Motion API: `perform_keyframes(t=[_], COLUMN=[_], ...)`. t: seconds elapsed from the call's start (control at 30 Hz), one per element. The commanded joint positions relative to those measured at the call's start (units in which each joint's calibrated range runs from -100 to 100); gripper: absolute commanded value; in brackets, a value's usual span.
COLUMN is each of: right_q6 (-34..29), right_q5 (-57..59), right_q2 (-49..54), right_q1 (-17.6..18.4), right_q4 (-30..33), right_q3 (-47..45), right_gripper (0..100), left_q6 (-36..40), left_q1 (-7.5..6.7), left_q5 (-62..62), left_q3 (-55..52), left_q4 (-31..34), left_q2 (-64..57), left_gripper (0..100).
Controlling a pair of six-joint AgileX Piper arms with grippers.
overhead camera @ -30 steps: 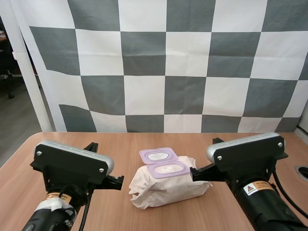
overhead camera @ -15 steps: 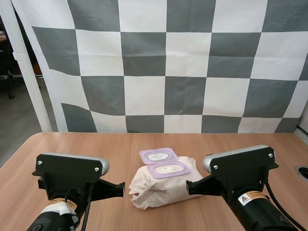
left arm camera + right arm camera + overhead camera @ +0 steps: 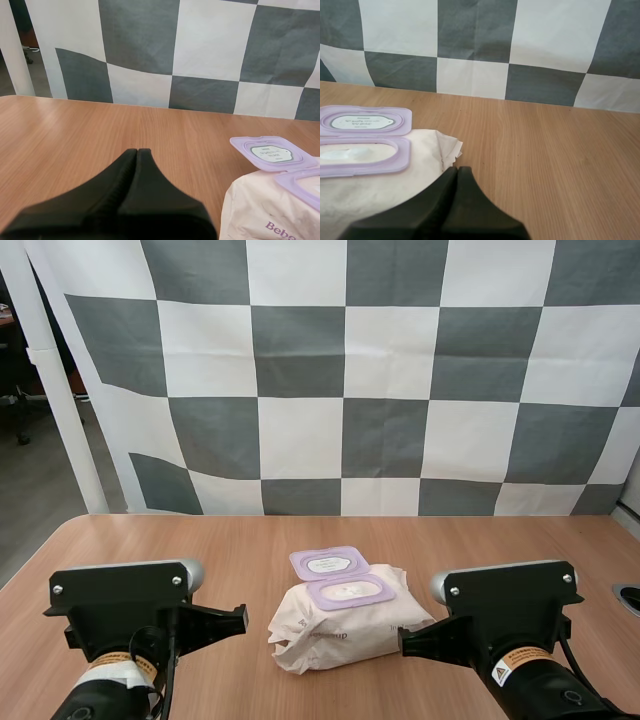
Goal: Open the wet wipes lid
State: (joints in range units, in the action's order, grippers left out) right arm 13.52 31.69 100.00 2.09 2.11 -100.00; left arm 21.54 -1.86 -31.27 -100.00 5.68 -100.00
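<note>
Table (image 3: 200, 540): light-brown wood-grain top with a rounded far-left corner; the grain runs front to back. The surface is smooth and matte, with no marks visible on the bare areas.

Cable port (image 3: 630, 597): round, dark-centred, grey-rimmed opening set flush in the tabletop at its right edge, partly cut by the frame.

White post (image 3: 62, 400): stands upright behind the table's far-left corner.

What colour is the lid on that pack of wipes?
The lid is pale lilac, clearest in the right wrist view.
</note>
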Motion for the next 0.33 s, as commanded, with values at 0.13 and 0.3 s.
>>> perform_keyframes(t=[0.13, 0.3], right_q6=[-0.47, -0.47], right_q5=[-0.06, -0.24], right_q2=[0.00, 0.00], right_q1=[0.20, 0.48], right_q4=[-0.01, -0.01], right_q3=[0.00, 0.00], right_gripper=[0, 0], left_q6=[0.00, 0.00], left_q1=[0.03, 0.03], left_q5=[0.68, 0.86], left_q3=[0.00, 0.00], left_q4=[-0.09, -0.09], left_q2=[0.00, 0.00], left_gripper=[0, 0])
